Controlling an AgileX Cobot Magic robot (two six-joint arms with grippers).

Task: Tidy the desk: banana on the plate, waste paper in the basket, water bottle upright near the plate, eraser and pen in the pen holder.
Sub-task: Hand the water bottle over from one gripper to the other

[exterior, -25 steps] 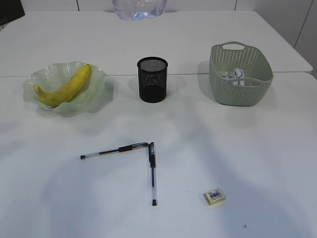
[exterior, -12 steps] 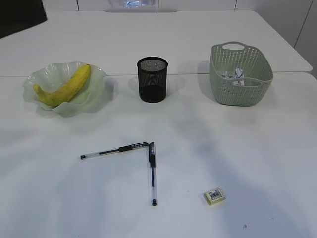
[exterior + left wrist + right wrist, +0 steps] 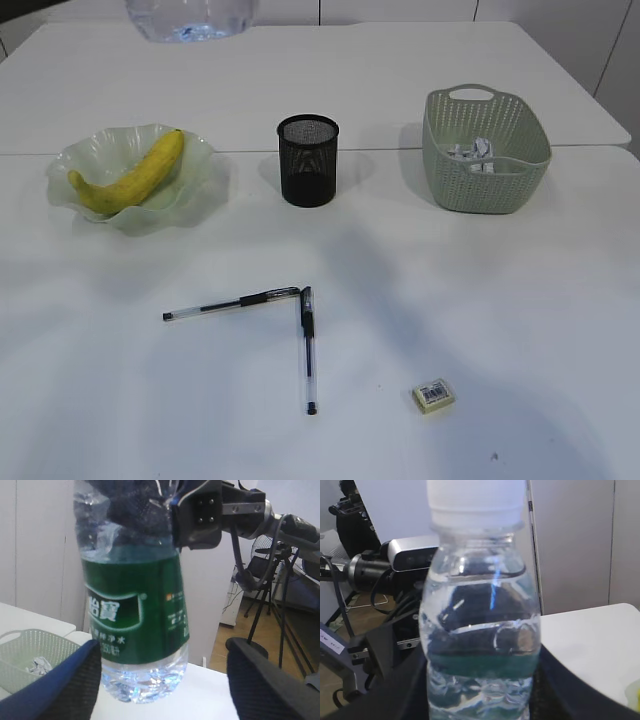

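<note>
The water bottle (image 3: 190,18) hangs high at the back left; only its clear base shows in the exterior view. My right gripper (image 3: 480,680) is shut on the bottle (image 3: 480,630), cap up. My left gripper (image 3: 160,685) is open, its fingers (image 3: 65,680) either side of the bottle's base (image 3: 135,630). The banana (image 3: 135,172) lies in the plate (image 3: 200,170). Waste paper (image 3: 473,153) sits in the basket (image 3: 485,185). Two pens (image 3: 232,303) (image 3: 307,350) and the eraser (image 3: 433,396) lie on the desk (image 3: 500,300), in front of the pen holder (image 3: 308,160).
The pens meet in an L in the front middle, and the eraser lies to their right. Tripods and camera gear stand beyond the desk edge in both wrist views.
The bottle's base has moved left along the top edge of the exterior view, from above the pen holder to above the plate. Nothing on the desk has moved.
</note>
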